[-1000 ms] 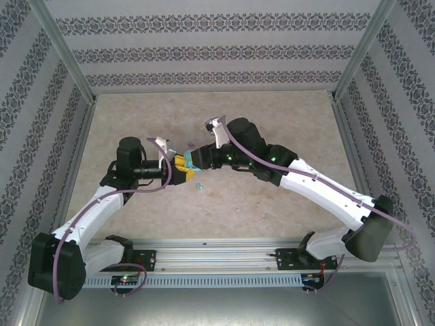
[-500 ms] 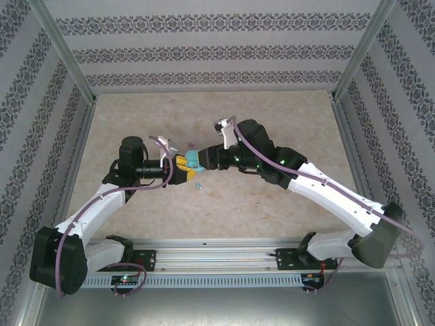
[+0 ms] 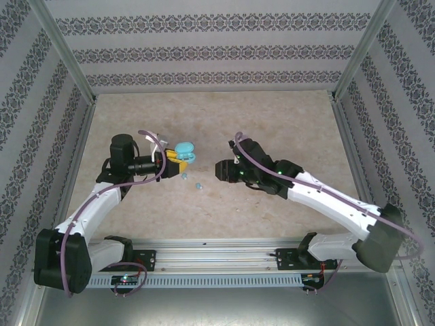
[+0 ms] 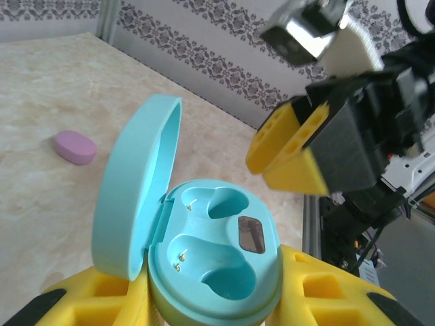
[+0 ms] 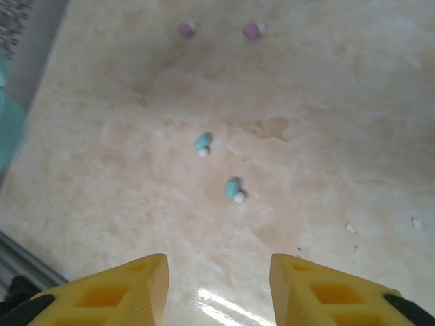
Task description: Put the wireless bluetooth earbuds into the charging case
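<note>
My left gripper point(image 3: 174, 160) is shut on the light blue charging case point(image 3: 183, 150), holding it above the table. In the left wrist view the charging case point(image 4: 217, 255) sits between the yellow fingers point(image 4: 102, 299) with its lid swung open to the left, and both wells are empty. My right gripper point(image 3: 221, 170) hangs open to the right of the case with nothing between its fingers. Below the right gripper point(image 5: 217, 288) two light blue earbuds point(image 5: 202, 142) point(image 5: 234, 189) lie on the table. Two pink-purple earbuds point(image 5: 185, 29) point(image 5: 252, 30) lie farther off.
A small oval pink case point(image 4: 75, 147) lies shut on the marble tabletop point(image 3: 272, 122) beyond the blue case. The right gripper's yellow fingers point(image 4: 299, 153) hang clear of the blue case, to its right. Patterned walls and a metal frame point(image 3: 211, 88) enclose the table.
My right gripper has drawn back to the right, away from the blue case, and tilted down toward the table. The case's lid now stands open. My left gripper shifted slightly left with the case.
</note>
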Action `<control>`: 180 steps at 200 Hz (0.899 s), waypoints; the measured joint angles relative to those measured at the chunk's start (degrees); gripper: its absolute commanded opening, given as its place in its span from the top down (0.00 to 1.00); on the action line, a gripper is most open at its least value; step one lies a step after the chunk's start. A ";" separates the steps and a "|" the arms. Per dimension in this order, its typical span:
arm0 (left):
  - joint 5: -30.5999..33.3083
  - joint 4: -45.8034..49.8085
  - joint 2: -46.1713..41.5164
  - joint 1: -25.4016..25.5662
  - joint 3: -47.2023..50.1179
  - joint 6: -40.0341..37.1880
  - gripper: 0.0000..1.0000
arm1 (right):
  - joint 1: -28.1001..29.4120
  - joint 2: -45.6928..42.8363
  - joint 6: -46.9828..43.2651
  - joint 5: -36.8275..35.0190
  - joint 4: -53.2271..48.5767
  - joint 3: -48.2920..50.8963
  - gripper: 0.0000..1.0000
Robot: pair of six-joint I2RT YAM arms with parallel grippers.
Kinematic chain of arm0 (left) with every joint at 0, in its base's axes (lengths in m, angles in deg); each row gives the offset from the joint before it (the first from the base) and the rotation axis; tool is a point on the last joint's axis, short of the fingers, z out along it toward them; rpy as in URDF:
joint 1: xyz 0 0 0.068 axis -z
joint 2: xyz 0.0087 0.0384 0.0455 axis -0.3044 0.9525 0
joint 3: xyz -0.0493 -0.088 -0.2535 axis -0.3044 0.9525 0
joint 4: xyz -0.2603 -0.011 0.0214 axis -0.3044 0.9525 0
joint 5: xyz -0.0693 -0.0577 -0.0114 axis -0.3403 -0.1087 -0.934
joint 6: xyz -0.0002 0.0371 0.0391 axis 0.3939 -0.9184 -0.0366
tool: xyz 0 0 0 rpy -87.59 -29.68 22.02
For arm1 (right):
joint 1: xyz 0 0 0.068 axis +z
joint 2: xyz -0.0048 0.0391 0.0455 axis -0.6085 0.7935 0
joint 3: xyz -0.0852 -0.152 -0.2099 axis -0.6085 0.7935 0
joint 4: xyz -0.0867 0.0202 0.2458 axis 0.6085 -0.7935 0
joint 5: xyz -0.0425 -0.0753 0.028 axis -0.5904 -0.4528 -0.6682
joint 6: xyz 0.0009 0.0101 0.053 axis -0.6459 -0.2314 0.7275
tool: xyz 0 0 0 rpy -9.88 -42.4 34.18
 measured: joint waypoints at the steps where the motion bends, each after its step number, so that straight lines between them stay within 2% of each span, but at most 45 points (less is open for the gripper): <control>1: -0.02 0.00 0.02 -0.07 0.00 0.02 0.91 | 0.00 0.15 0.04 -0.04 -0.02 0.00 0.59; 54: 0.15 -0.42 1.66 -5.55 0.00 2.03 0.90 | 0.48 17.25 1.51 1.53 -1.42 -3.10 0.67; 104: -0.07 -0.50 2.91 -10.67 -1.81 3.43 0.90 | 1.27 33.57 0.28 4.26 -6.84 -17.00 0.69; 180: 0.24 -1.95 4.48 -13.11 -2.25 4.13 0.90 | 2.27 46.36 -4.81 4.13 -16.61 -33.40 0.70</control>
